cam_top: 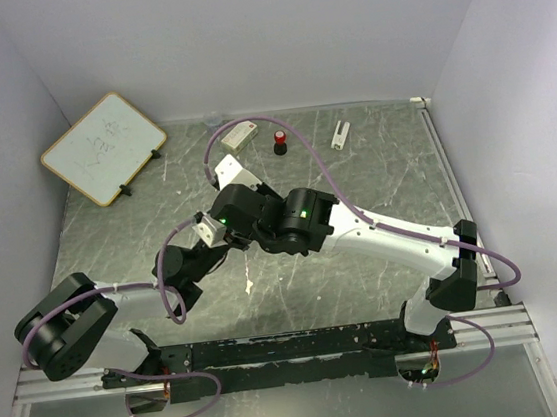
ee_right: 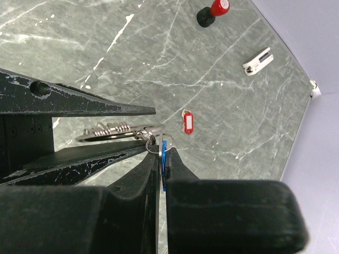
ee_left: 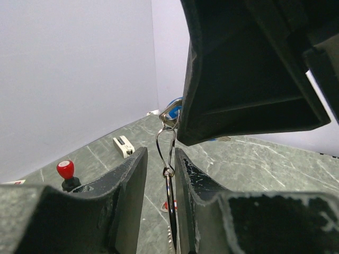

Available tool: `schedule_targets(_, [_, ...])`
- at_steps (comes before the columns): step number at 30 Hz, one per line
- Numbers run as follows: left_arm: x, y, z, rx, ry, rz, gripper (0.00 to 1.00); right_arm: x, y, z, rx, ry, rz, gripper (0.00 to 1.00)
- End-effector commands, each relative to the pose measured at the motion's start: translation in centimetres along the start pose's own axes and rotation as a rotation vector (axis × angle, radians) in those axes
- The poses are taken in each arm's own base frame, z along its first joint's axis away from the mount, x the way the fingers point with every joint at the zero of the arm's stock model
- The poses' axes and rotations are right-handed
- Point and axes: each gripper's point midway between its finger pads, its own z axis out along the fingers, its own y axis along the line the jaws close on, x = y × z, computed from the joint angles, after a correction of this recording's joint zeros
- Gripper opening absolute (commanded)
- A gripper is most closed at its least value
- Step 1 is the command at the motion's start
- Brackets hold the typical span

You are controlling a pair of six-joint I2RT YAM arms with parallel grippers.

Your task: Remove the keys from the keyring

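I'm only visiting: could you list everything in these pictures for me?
keyring: one, silvery, in the air between the left fingers
blue-headed key: one, blue, pinched by the right fingers, linked to the keyring
red tag: one, red and white, seemingly on the table
red-topped black knob: one, far centre
white clip: one, right of the knob
white box: one, left of the knob
whiteboard: one, white, far left corner
table: one, grey-green marbled
arms: two, black and white, left arm and right arm meeting mid-table

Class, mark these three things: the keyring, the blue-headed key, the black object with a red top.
keyring [ee_right: 98, 136], right wrist view, silvery rim, left part.
blue-headed key [ee_right: 163, 156], right wrist view, edge of blue head.
black object with a red top [ee_right: 218, 7], right wrist view, the red top.
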Motion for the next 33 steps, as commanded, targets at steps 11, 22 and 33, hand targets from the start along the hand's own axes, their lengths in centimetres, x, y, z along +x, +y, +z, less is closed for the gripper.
schedule_targets(11, [-0.4, 0.1, -0.5, -0.028, -0.014, -0.003, 0.31, -0.8, -0.7, -0.3, 0.029, -0.023, 0.018, 0.0])
schedule_targets(22, [-0.9, 0.2, -0.5, -0.033, -0.031, 0.008, 0.3, -0.5, -0.4, -0.2, 0.023, -0.013, 0.014, 0.0])
schedule_targets(33, [-1.6, 0.0, 0.0, -0.021, -0.057, 0.009, 0.33, -0.4, -0.3, -0.1, 0.019, -0.009, 0.012, 0.0])
